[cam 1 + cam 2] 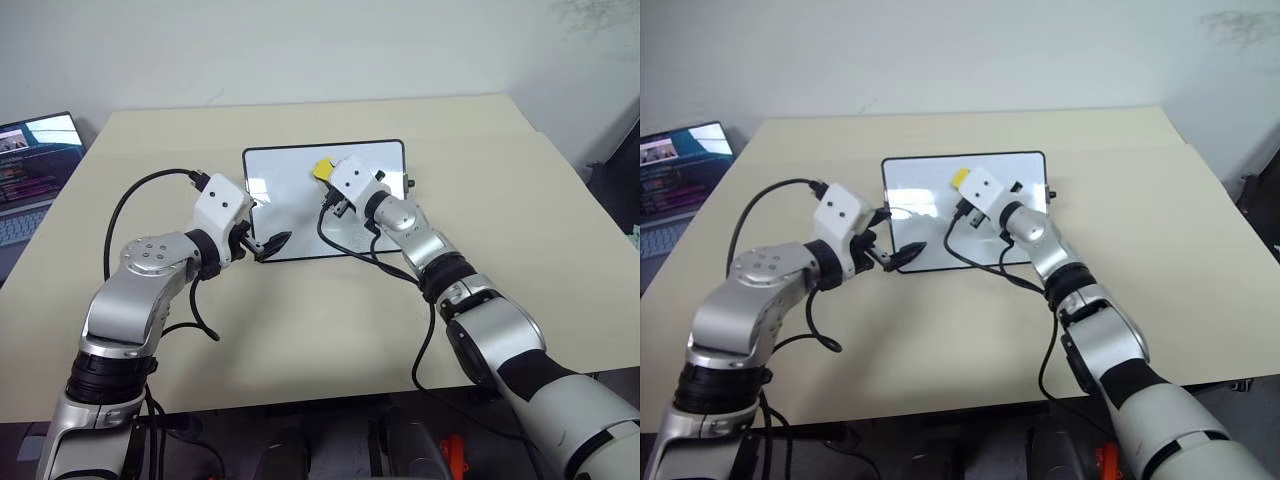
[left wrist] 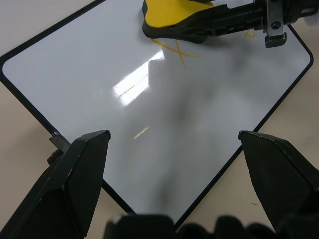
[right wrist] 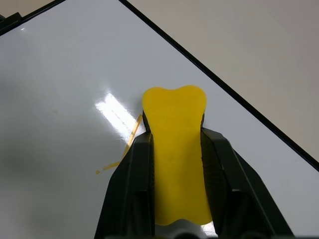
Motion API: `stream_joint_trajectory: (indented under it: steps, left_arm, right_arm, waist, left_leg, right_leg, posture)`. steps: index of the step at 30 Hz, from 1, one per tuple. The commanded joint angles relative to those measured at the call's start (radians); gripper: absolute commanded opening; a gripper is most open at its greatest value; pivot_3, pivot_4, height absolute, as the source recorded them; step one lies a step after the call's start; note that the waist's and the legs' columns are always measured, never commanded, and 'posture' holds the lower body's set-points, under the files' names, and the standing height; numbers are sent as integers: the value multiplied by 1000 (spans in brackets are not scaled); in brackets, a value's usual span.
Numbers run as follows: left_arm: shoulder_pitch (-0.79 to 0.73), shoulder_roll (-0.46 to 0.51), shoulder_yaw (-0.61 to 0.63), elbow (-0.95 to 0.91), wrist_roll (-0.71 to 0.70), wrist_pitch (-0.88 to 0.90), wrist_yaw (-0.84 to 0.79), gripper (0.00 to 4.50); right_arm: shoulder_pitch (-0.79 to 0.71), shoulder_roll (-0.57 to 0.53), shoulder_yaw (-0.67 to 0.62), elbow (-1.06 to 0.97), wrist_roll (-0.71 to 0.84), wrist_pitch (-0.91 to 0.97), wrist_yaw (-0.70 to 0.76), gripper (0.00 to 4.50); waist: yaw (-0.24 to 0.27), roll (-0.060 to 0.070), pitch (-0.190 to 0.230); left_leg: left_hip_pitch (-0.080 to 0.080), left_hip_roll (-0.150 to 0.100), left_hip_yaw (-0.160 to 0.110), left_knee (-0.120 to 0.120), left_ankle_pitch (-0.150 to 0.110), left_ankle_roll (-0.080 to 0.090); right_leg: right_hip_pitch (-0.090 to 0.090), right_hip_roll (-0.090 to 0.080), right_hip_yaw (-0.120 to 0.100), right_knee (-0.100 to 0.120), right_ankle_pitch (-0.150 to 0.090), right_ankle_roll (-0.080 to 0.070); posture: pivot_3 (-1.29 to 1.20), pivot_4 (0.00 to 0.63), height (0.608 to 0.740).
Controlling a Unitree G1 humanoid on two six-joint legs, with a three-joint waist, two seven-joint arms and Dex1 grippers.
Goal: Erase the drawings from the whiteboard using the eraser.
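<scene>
One yellow eraser point(image 3: 175, 149) is pinched between the two black fingers of the right gripper point(image 3: 175, 164), its front end resting on the one whiteboard point(image 1: 290, 195), which lies flat in the far middle of the beige table point(image 1: 520, 230). Orange drawings point(image 2: 175, 50), an X and a stroke, show just beside the eraser. The left gripper point(image 2: 174, 149) hovers over the board's near-left corner, fingers spread. One laptop point(image 1: 30, 165) sits at the far left.
</scene>
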Motion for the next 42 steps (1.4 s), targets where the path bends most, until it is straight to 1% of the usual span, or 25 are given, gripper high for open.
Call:
stream_joint_trajectory:
  steps: [1, 8, 16, 19, 21, 25, 30, 35, 39, 42]
  left_arm:
    - [2, 20, 34, -47, 1, 0, 6, 4500]
    - [-5, 22, 34, -38, 1, -2, 3, 4500]
    - [3, 15, 38, -39, -2, -3, 7, 4500]
    - [4, 18, 30, -36, -1, -4, 1, 4500]
    - [-5, 18, 27, -30, -1, -5, -2, 4500]
    - [-20, 19, 24, -23, 0, -5, -6, 4500]
    - [-14, 18, 22, -23, 2, -8, -7, 4500]
    - [-15, 13, 16, -27, 1, -6, -6, 4500]
    - [-15, 13, 14, -27, 0, -7, -8, 4500]
    - [-19, 13, 11, -26, 1, -6, -9, 4500]
  right_arm:
    - [-9, 9, -1, 22, -8, -19, -18, 964]
    - [32, 36, 22, 71, -33, -19, -20, 964]
    - [107, 75, 33, 91, -34, 9, 88, 964]
    - [116, 77, 31, 79, -30, 11, 110, 964]
    - [120, 75, 33, 73, -32, 11, 114, 964]
    - [95, 58, 14, 71, -30, 7, 50, 964]
    - [35, 25, -21, 91, -20, 23, -65, 964]
    - [-8, 0, -52, 117, -10, 51, -153, 963]
    - [-30, -12, -74, 128, 2, 75, -200, 962]
    - [-30, -9, -71, 130, 2, 73, -201, 961]
  waist:
    - [0, 0, 0]
    - [-1, 0, 0]
    - [-4, -1, -3]
    - [-4, -1, -3]
    - [-2, -1, -3]
    - [-2, -1, -3]
    - [0, -1, -2]
    - [13, -1, -2]
    - [16, -1, -2]
    - [17, -1, -2]
  left_leg:
    - [1, 0, 0, 0, 0, 0]
    - [4, 0, 1, 0, 0, 0]
    - [8, 1, 2, 0, 0, 0]
    - [14, 3, 2, 0, 1, 1]
    - [22, 4, 2, 0, 1, 1]
    - [24, 4, 1, 0, 2, 2]
    - [23, 4, 1, 0, 2, 2]
    - [22, 4, 0, 0, 2, 2]
    - [21, 4, 0, -2, 2, 2]
    - [21, 4, 0, -2, 2, 2]
  right_leg:
    - [1, 0, 0, 0, 0, 0]
    - [2, 1, 1, 1, 0, 0]
    - [5, 3, 3, 3, 0, 0]
    - [11, 4, 3, 3, -1, 2]
    - [19, 6, 3, 2, -1, 2]
    - [21, 6, 3, 2, -1, 2]
    - [20, 6, 3, 2, -1, 2]
    - [20, 6, 3, 1, -1, 1]
    - [19, 6, 3, -1, -1, 1]
    - [19, 6, 3, -2, -1, 1]
  posture:
    - [0, 150, 740]
    - [0, 150, 740]
    - [0, 150, 740]
    - [0, 150, 740]
    - [0, 150, 740]
    - [0, 150, 740]
    - [0, 150, 740]
    - [0, 150, 740]
    - [0, 150, 740]
    - [0, 150, 740]
